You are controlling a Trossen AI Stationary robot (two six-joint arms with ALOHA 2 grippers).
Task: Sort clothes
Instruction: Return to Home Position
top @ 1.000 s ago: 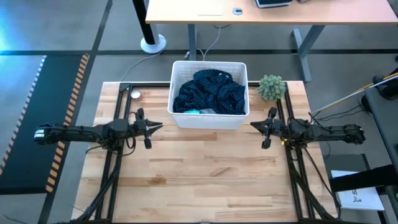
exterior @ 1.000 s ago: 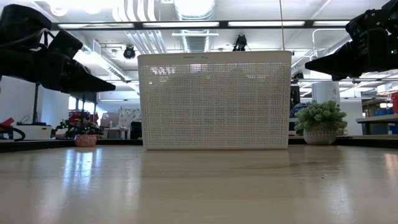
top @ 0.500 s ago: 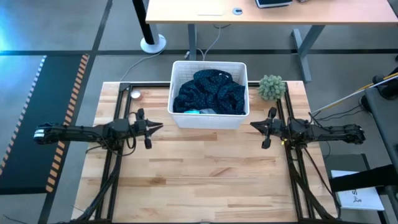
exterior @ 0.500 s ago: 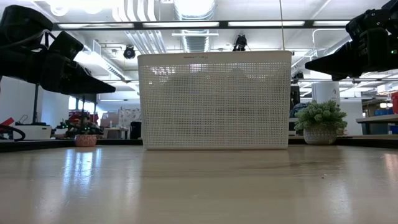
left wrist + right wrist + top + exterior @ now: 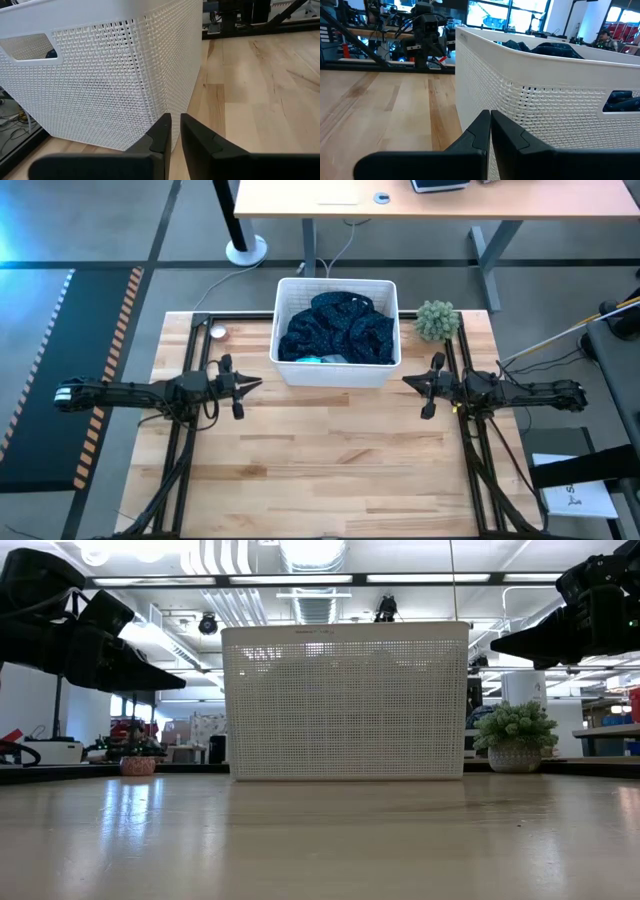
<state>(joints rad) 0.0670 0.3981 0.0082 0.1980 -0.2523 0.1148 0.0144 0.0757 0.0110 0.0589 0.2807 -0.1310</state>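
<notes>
The clothes [image 5: 338, 328] lie heaped in a white ribbed basket [image 5: 337, 284] at the far middle of the table. On top is a navy garment with small dots, and a bit of teal [image 5: 310, 359] shows at the near edge. My left gripper [image 5: 258, 383] hovers level to the basket's left near corner, a narrow slit [image 5: 176, 120] between its fingers and nothing in it. My right gripper [image 5: 406, 380] hovers level off the basket's right near corner, its fingers [image 5: 490, 116] together. Both point at the basket wall [image 5: 115, 85] without touching it.
A small fuzzy green plant [image 5: 437, 320] stands right of the basket at the far edge. A little pink-red thing [image 5: 217, 332] sits near the far left corner. Bare wooden tabletop [image 5: 330, 460] stretches from the basket toward the near edge.
</notes>
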